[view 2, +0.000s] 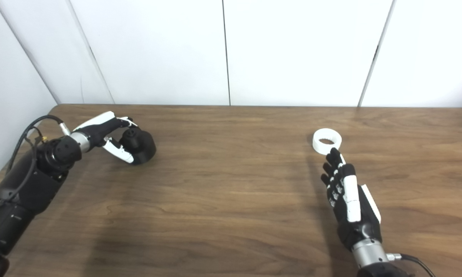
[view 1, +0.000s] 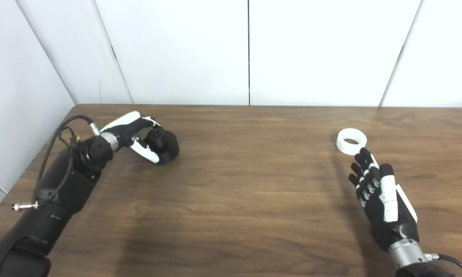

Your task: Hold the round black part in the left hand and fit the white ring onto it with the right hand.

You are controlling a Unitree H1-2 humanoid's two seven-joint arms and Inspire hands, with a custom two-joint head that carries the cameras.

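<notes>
My left hand (view 1: 140,134) is curled around the round black part (view 1: 164,146) at the far left of the table (view 1: 238,184); thumb on the near side, fingers over the far side and top, the part sitting on the wood between them; whether the fingers press firmly or only cup it I cannot tell, though I judge the hold is closing but the part is not yet lifted. My right hand (view 1: 377,188) lies open, fingers stretched forward and a little apart, holding nothing; the white ring (view 1: 351,141) lies flat on the table ahead of its fingertips (view 1: 364,154), well below them, its hole facing up; from here the foremost tip only seems to touch the rim. That is what the next move turns on: the ring lies below the line my right fingers point, so the hand must first come well down to it, then pinch its rim. The ring and the black part are well apart, at opposite sides of the table; each is nearer its own hand, so the two must meet somewhere between.
</notes>
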